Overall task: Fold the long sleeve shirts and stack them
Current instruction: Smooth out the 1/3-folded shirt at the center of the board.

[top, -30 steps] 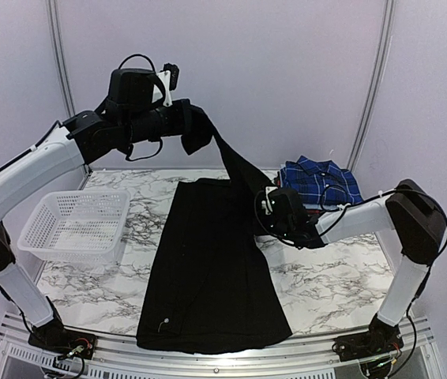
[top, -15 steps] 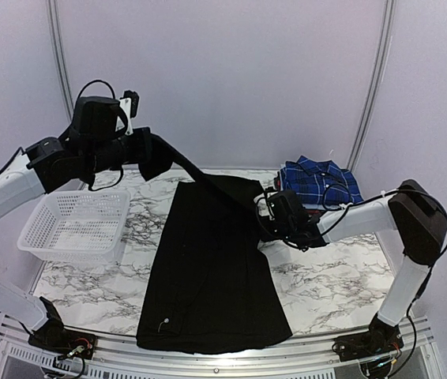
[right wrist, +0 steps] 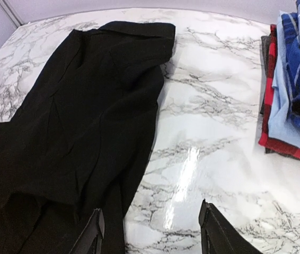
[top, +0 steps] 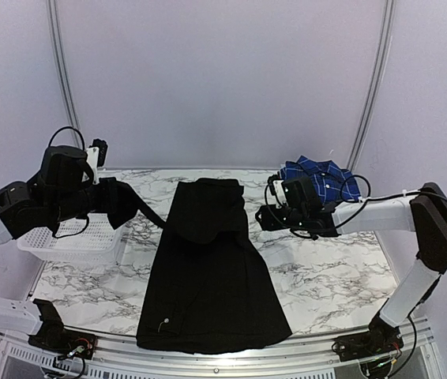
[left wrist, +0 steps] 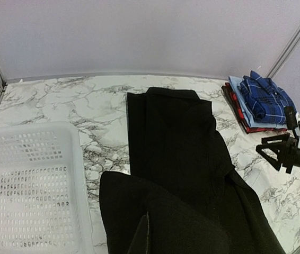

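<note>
Right of the black shirt [top: 208,268] sits the folded stack [top: 322,183]; my left gripper [top: 117,207] pinches the shirt's sleeve [top: 148,215] mid-fold, right gripper [right wrist: 152,233] spread, empty.

Left arm [top: 22,209] rises from its base at the near left and bends inward, with the wrist roughly level and the left gripper [top: 119,205] pointing toward the centre, jaws closed on a fold of the black shirt [top: 208,268]. Right arm [top: 381,213] is bent at a raised elbow, its forearm reaching almost horizontally to the left. The right gripper [right wrist: 151,233] hangs low over the tabletop [right wrist: 219,106], jaws apart with nothing between them.
</note>
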`<action>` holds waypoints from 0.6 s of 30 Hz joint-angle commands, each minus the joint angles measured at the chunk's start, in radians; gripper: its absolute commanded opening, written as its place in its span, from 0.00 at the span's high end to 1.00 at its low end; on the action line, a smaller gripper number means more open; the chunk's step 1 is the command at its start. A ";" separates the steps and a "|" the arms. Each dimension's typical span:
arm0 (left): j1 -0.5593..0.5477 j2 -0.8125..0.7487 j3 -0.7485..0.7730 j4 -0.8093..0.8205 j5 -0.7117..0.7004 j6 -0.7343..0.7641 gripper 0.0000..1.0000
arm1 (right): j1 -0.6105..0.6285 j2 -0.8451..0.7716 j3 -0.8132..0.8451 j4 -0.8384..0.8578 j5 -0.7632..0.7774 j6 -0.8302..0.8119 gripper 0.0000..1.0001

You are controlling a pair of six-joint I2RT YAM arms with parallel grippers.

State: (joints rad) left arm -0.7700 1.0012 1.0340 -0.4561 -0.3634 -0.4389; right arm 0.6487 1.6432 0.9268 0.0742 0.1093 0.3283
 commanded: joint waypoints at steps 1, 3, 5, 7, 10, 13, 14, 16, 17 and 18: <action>0.006 -0.043 -0.044 -0.077 0.035 -0.046 1.00 | -0.031 0.098 0.133 -0.014 -0.078 0.022 0.44; 0.006 -0.048 -0.064 -0.085 0.065 -0.050 1.00 | -0.040 0.162 0.211 -0.013 -0.096 0.025 0.44; 0.007 -0.050 -0.072 -0.088 0.084 -0.052 1.00 | -0.057 0.232 0.279 -0.001 -0.157 0.041 0.45; 0.006 -0.054 -0.072 -0.090 0.090 -0.056 1.00 | -0.073 0.300 0.346 0.010 -0.186 0.060 0.45; 0.006 -0.060 -0.068 -0.097 0.092 -0.053 1.00 | -0.095 0.403 0.448 -0.018 -0.203 0.072 0.47; 0.006 -0.058 -0.062 -0.106 0.093 -0.051 1.00 | -0.115 0.478 0.515 -0.011 -0.214 0.068 0.47; 0.007 -0.057 -0.059 -0.107 0.093 -0.051 1.00 | -0.121 0.500 0.542 -0.018 -0.227 0.066 0.47; 0.006 -0.053 -0.056 -0.108 0.101 -0.048 1.00 | -0.133 0.540 0.590 -0.030 -0.250 0.068 0.46; 0.006 -0.051 -0.053 -0.110 0.105 -0.046 1.00 | -0.137 0.552 0.608 -0.030 -0.258 0.069 0.45; 0.007 -0.048 -0.052 -0.109 0.108 -0.045 1.00 | -0.138 0.561 0.621 -0.030 -0.259 0.068 0.44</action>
State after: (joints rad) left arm -0.7692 0.9596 0.9619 -0.5430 -0.2729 -0.4870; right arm 0.5282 2.1677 1.4612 0.0566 -0.1028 0.3889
